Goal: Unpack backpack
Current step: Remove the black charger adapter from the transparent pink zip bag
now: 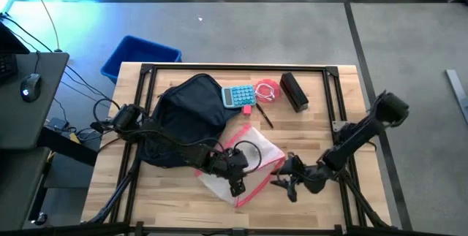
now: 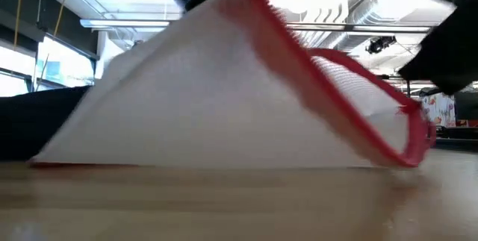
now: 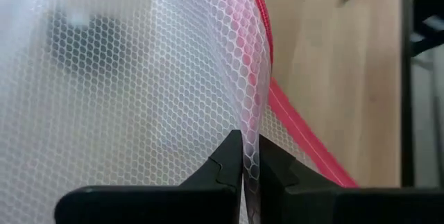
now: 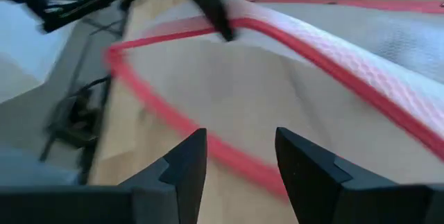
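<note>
High view: backpack [image 1: 186, 112], dark navy, soft fabric, lying slumped at the table's [image 1: 322, 207] left-centre, just beside the calculator [image 1: 238, 96]; likely light and floppy, so best taken by a seam, strap or the zipper edge, not the loose panel. Mesh pouch [image 1: 245, 163], white with red trim, lying partly lifted in front of the backpack; thin, limp, probably slippery, best held at its stiffer red border. Left gripper [image 1: 235, 183]: fingers together, clamped on the pouch's mesh. Right gripper [image 1: 284, 183]: fingers apart, empty, just beside the pouch's near edge. Black box [image 1: 294, 91] and blue bin [image 1: 139, 55] well apart.
</note>
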You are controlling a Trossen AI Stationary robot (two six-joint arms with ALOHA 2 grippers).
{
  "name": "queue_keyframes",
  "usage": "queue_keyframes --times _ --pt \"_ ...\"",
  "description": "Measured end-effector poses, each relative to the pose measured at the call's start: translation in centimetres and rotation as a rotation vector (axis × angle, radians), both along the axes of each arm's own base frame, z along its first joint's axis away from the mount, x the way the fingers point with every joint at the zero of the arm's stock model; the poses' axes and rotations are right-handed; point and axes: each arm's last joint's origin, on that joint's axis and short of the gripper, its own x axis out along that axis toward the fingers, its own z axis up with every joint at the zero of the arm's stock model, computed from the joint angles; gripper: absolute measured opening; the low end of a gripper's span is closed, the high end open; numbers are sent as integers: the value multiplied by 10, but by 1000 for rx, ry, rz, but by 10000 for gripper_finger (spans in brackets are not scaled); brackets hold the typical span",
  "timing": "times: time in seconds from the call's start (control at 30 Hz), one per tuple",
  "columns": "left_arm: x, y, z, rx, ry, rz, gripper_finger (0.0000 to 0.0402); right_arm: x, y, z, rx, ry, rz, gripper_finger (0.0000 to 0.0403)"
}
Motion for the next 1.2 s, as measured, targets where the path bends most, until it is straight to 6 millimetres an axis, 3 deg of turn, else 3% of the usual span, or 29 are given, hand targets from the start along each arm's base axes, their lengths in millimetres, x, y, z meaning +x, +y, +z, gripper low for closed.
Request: queue_keyframes --times 0.13,0.2,0.47,0.63,0.77,1.0,1.2 --pt "14 -12 24 -92 -176 -250 0 8 0 -11 12 -17 -30 138" --pt "14 -15 34 -55 -168 -276 0 9 1 -9 22 -30 -23 133" --pt "15 -4 23 -2 -67 -235 0 7 2 -9 19 -1 27 124" --pt "13 -5 21 -8 -42 -242 0 14 0 -7 142 -31 -24 124" --pt "12 -4 21 -1 -35 -243 0 21 -4 -11 45 -29 -7 126" --pt "11 -4 18 2 -6 -240 0 54 1 -16 -199 8 60 185" --pt "6 -5 14 -2 55 -230 0 82 3 -28 -251 72 34 249"
